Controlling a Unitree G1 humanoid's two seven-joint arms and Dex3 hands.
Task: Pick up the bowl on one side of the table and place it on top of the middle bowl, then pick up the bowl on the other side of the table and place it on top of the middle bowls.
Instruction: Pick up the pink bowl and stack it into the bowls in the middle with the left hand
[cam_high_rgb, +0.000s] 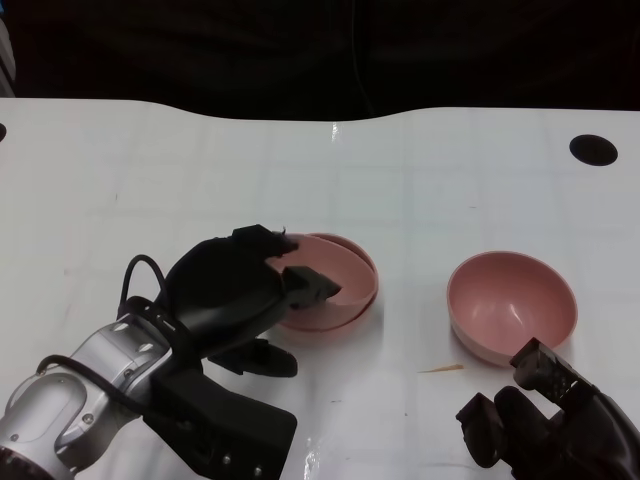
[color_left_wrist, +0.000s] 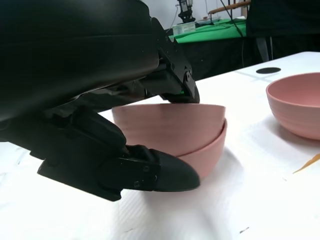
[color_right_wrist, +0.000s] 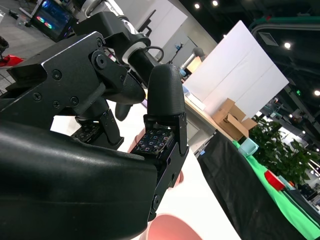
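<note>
Two pink bowls are stacked at the table's middle. The upper bowl (cam_high_rgb: 335, 262) (color_left_wrist: 165, 122) sits slightly tilted inside the middle bowl (cam_high_rgb: 371, 290) (color_left_wrist: 209, 152). My left hand (cam_high_rgb: 225, 290) (color_left_wrist: 90, 75) is opening to let go of the upper bowl at its near-left rim, fingers hooked over the edge and the thumb low beside the stack. A third pink bowl (cam_high_rgb: 512, 300) (color_left_wrist: 297, 107) (color_right_wrist: 170, 231) stands alone to the right. Just in front of this bowl, my right hand (cam_high_rgb: 550, 425) (color_right_wrist: 90, 165) hovers with its fingers apart and nothing in them.
A round black hole (cam_high_rgb: 593, 149) (color_left_wrist: 269, 70) marks the white table's (cam_high_rgb: 200, 180) far right. A small orange streak (cam_high_rgb: 440, 369) (color_left_wrist: 307, 164) lies between the stack and the right bowl. The table's far edge meets a dark backdrop.
</note>
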